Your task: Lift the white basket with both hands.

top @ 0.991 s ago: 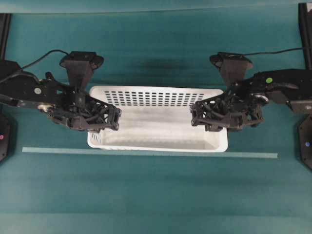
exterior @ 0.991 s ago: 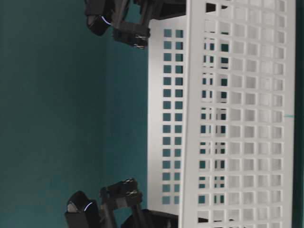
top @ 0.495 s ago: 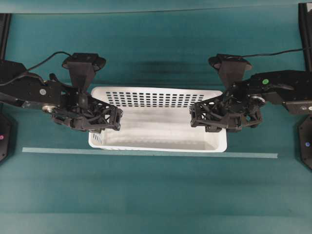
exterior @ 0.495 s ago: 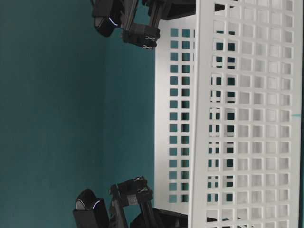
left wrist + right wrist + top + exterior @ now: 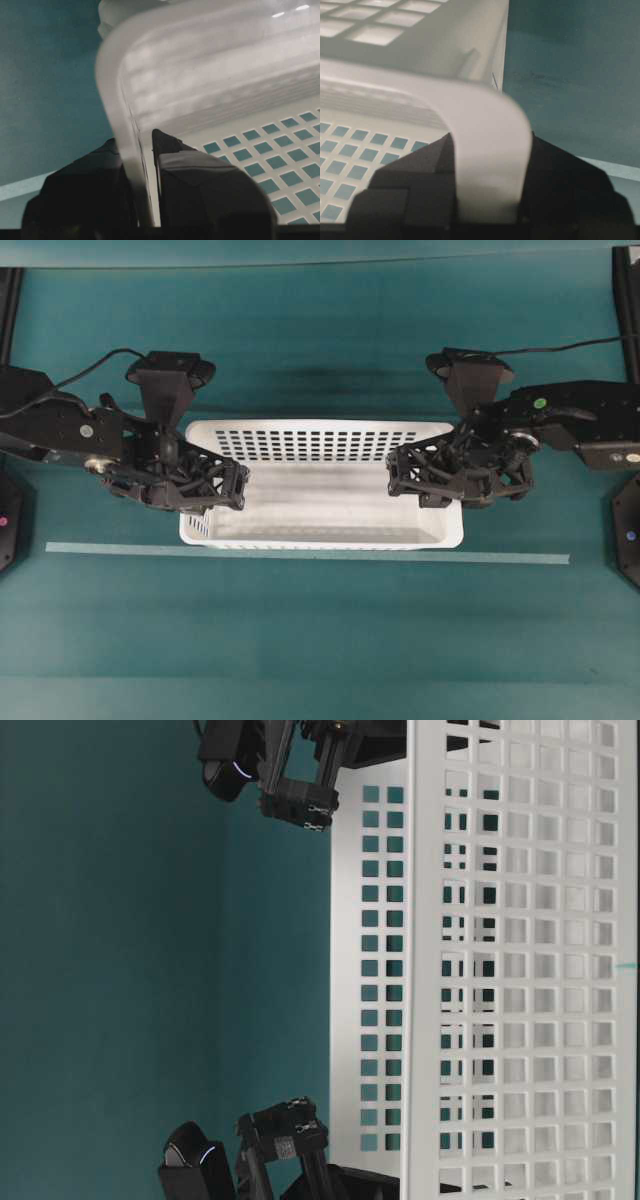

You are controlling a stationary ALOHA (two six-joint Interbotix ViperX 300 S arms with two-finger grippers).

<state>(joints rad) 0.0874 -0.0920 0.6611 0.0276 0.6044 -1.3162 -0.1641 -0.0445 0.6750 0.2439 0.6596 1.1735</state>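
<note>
I have the white basket (image 5: 322,485) in the middle of the teal table (image 5: 320,640), lying lengthwise, with a thin pale strip (image 5: 520,559) on the table just beside its near long wall. Its slotted far wall shows rows of small openings, and its solid floor carries nothing that I can see.

My left pincer (image 5: 232,485) sits at the basket's left end, its truss-like body reaching in over the short rim from the left. In the left wrist view the two dark fingers (image 5: 200,190) stand one on each side of the thin end wall (image 5: 131,150), one inside the basket and one outside, pressed narrow against the plastic, so I read it as clamped on the white basket. The wrist is rolled so that the camera mount (image 5: 170,375) points toward the far side of the basket.

My right pincer (image 5: 398,472) mirrors it at the basket's right end, reaching in over the rim from the right. In the right wrist view the broad rounded rim (image 5: 490,150) runs down between the dark fingers (image 5: 410,185), which sit on both sides of it and touch it; that one is gripping the white basket too.

From table level the basket's long slotted wall (image 5: 520,970) fills the frame, with a black gripper body at each end of it. I cannot tell from these views whether the floor of the basket is off the table.
</note>
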